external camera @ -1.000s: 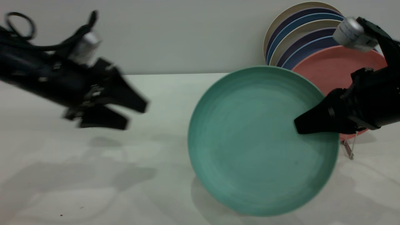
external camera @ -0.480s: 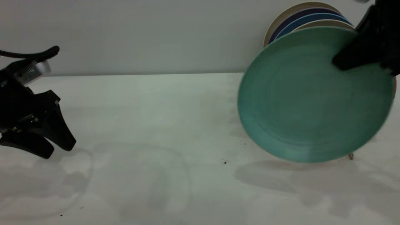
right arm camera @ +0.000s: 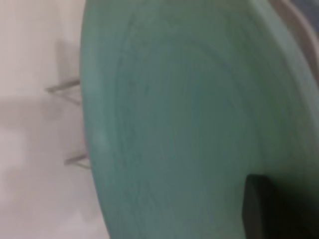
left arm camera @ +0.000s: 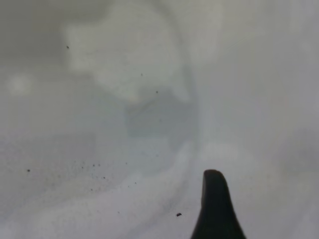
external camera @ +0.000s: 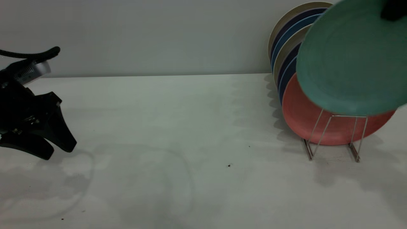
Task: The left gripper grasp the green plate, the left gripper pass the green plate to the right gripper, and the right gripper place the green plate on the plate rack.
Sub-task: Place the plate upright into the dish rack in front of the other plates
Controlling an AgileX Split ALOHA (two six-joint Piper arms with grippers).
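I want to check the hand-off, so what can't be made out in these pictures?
- Right gripper: cut off by the exterior view's top edge; only a dark tip shows on the round teal-green plastic plate.
- Silver wire plate rack: slots hidden behind the plates.
- Left gripper: only one finger shows in its wrist view.

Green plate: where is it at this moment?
In the exterior view the green plate is held aloft at upper right by the right gripper, in front of the salmon-pink plate and above the plate rack.
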